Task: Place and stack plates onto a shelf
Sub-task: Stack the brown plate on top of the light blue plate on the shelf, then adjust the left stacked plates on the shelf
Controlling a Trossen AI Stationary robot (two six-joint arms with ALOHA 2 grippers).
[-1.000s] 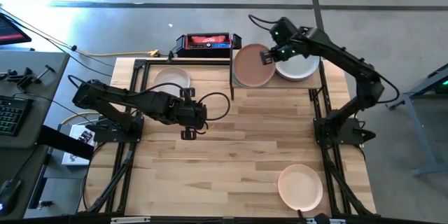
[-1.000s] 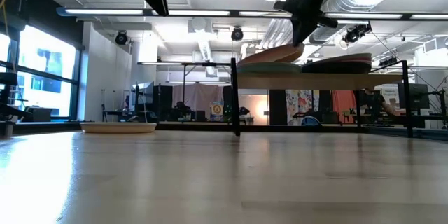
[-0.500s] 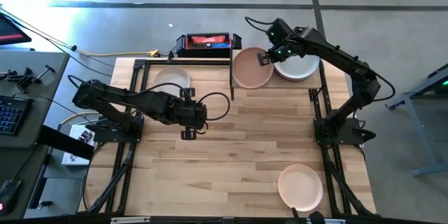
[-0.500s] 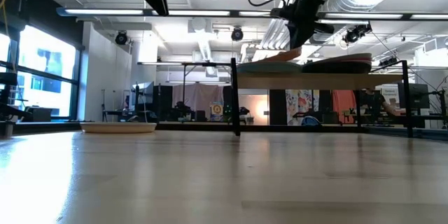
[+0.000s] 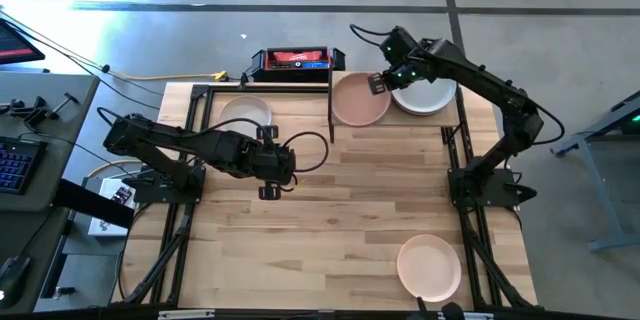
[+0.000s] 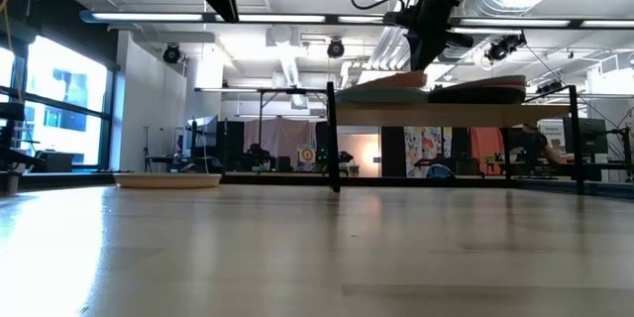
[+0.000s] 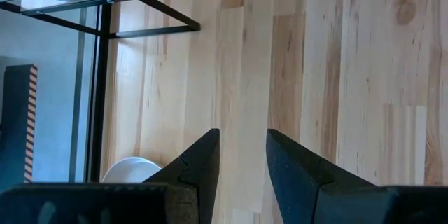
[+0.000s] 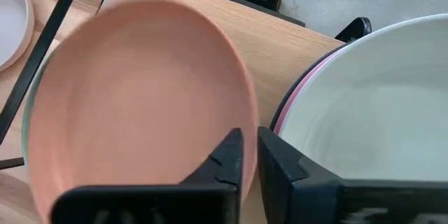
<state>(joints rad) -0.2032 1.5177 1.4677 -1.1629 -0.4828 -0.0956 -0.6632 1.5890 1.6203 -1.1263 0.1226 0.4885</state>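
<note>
right gripper (image 5: 379, 82) at peach plate (image 5: 359, 99), shelf (image 5: 395, 118)

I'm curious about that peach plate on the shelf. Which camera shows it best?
The right wrist view: the peach plate fills the picture beside the right gripper. The high view shows it small from above, the low view edge-on, the left wrist view only a bit of it at the corner.

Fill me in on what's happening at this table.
The right gripper is at the shelf, its fingers around the rim of a peach plate lying on the left stack, beside a white-topped stack. The left gripper waits over mid-table, fingers open. Two more plates remain on the tabletop.
</note>
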